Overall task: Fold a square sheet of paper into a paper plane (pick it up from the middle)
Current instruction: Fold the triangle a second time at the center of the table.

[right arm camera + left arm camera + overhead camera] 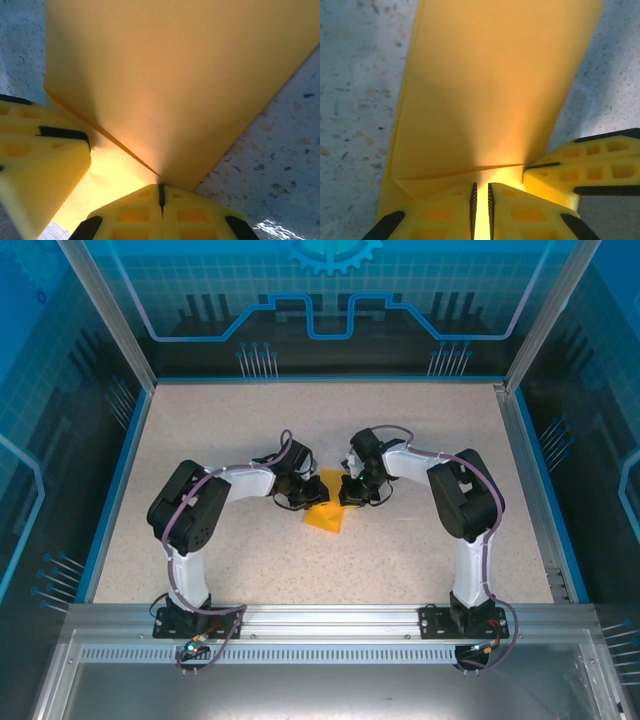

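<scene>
Top external view: the paper (326, 517) lies at the middle of the table (200, 440), an orange sheet partly folded, its shape widening toward the near side. Both arms bend inward over it, the left gripper (303, 496) at its left edge and the right gripper (351, 492) at its far right edge, close to each other. From the left wrist, that gripper's jaws stand a sliver apart with the paper lying beneath them; a broad flap runs away from the tips, and a crease crosses just ahead of them. From the right wrist, the jaws are pressed tight together where a fold line runs into their seam, pinching the paper there. The other gripper's finger sits just beside.
</scene>
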`<state>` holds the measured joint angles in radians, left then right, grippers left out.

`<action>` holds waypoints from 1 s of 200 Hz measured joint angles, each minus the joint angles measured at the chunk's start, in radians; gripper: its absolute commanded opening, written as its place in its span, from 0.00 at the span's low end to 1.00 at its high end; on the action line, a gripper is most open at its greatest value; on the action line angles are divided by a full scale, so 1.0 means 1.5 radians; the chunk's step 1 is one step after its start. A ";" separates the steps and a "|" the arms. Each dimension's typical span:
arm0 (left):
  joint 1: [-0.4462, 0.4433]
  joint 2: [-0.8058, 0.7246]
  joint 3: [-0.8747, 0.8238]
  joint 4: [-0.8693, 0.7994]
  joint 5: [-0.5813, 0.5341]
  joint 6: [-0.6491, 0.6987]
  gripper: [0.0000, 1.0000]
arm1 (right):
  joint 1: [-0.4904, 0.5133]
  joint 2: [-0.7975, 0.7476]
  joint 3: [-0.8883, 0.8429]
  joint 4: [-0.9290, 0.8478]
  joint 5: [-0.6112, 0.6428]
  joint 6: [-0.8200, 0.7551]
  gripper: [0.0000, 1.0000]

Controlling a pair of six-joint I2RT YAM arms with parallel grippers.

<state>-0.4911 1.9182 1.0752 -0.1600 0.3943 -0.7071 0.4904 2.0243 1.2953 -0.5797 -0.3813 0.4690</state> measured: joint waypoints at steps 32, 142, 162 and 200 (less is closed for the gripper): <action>0.000 0.004 0.000 -0.005 -0.004 0.000 0.16 | 0.000 -0.004 0.000 0.001 0.000 -0.003 0.05; 0.001 0.006 0.000 -0.005 -0.005 -0.006 0.15 | 0.079 -0.161 -0.081 0.030 0.005 0.015 0.06; 0.001 0.006 0.000 -0.005 -0.005 -0.013 0.15 | 0.105 -0.160 -0.096 0.033 0.007 0.033 0.05; 0.001 0.007 0.000 -0.005 -0.005 -0.018 0.15 | 0.135 -0.135 -0.096 0.051 0.027 0.062 0.05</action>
<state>-0.4892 1.9293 1.0748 -0.1669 0.3870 -0.7341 0.6926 1.8221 1.1519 -0.5030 -0.3401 0.5613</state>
